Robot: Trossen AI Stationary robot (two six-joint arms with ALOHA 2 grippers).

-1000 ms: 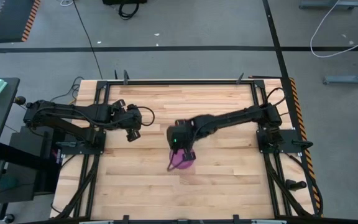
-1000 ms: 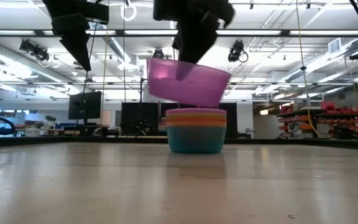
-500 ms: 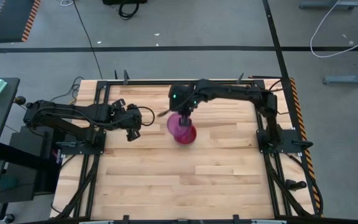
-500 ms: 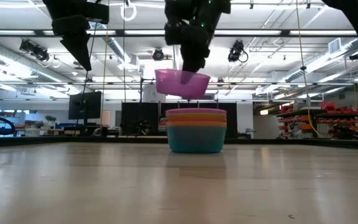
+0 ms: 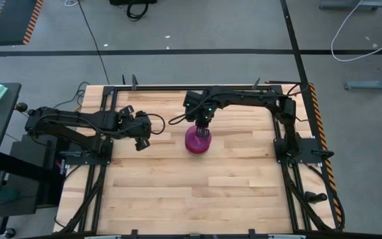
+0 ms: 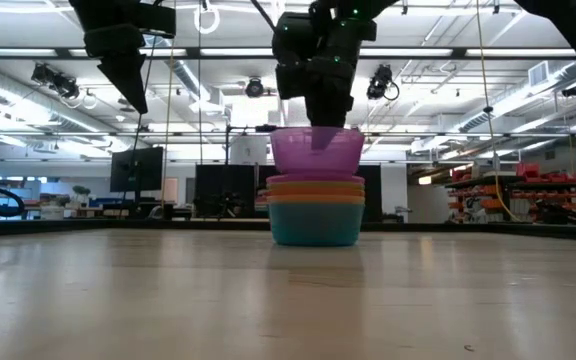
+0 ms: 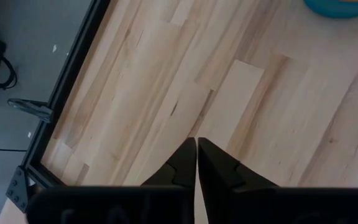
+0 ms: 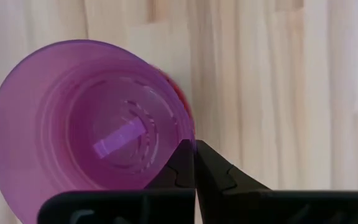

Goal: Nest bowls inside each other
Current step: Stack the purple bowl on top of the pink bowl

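The right gripper [image 6: 316,120] pinches the rim of the purple bowl [image 6: 316,152], fingers clamped on its wall, and the bowl hangs level straight above the stack [image 6: 315,210] at mid-table, its base just entering the top. The stack shows three rims: pink-red, orange, blue. Release looks next. The left gripper [image 5: 140,143] waits well to the side, fingers closed on nothing

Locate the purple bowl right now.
The purple bowl sits atop the bowl stack at the table's centre-rear, its rim pinched by the right claw.
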